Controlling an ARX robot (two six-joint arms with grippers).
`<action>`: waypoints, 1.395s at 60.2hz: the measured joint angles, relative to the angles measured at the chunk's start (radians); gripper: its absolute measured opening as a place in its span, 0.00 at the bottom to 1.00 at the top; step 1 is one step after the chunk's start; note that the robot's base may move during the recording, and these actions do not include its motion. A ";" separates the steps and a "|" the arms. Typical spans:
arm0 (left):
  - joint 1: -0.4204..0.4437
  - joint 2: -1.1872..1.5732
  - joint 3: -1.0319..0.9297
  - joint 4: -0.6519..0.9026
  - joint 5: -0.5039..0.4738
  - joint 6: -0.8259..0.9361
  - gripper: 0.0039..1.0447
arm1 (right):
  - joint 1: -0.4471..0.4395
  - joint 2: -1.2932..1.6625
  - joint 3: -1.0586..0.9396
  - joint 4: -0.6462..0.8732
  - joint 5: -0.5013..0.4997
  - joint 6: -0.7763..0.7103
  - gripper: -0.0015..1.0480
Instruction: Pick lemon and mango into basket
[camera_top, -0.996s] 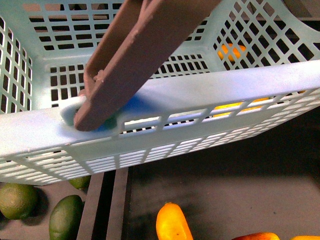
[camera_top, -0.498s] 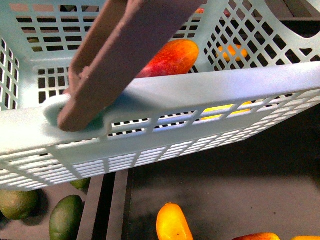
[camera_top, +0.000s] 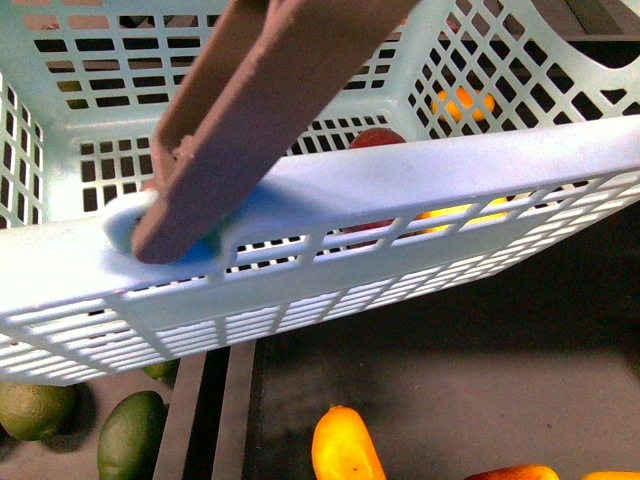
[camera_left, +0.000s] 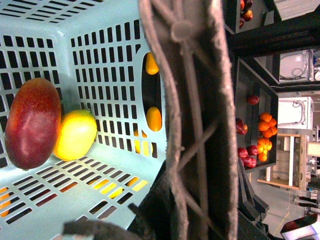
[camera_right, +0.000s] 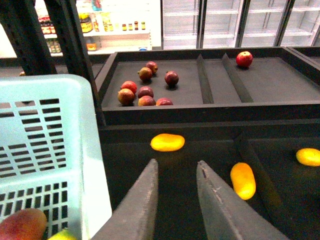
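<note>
Fruit in the basket, right claw empty

One mango (camera_left: 32, 122) and one lemon (camera_left: 75, 135) lay touching each other on the floor of the basket (camera_left: 100, 55), against a slotted wall. Only the left wrist view showed both whole. The front view caught just a red patch of the mango behind the near rim, and the right wrist view showed only a corner of each in front of the lattice.

The brown handle (camera_top: 260, 110) crossed the front view and filled much of the left wrist view. The left gripper (camera_left: 155, 210) showed only as dark parts beside it, so its grip could not be told.

The right gripper (camera_right: 175, 200) hung spread apart and empty just right of the basket's wall, over bare dark tray floor. Three yellow mangoes (camera_right: 243, 180) lay well apart beyond it.

Below the basket's near edge sat an avocado and a round green fruit at the left.
</note>
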 joint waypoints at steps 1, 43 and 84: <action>0.000 0.000 0.000 0.000 0.000 0.000 0.05 | -0.002 -0.005 -0.005 0.000 -0.002 -0.001 0.09; 0.000 0.000 0.000 0.000 -0.001 -0.003 0.05 | -0.139 -0.312 -0.199 -0.109 -0.135 -0.008 0.02; 0.000 0.000 0.000 0.000 -0.001 -0.003 0.05 | -0.140 -0.563 -0.246 -0.286 -0.137 -0.008 0.02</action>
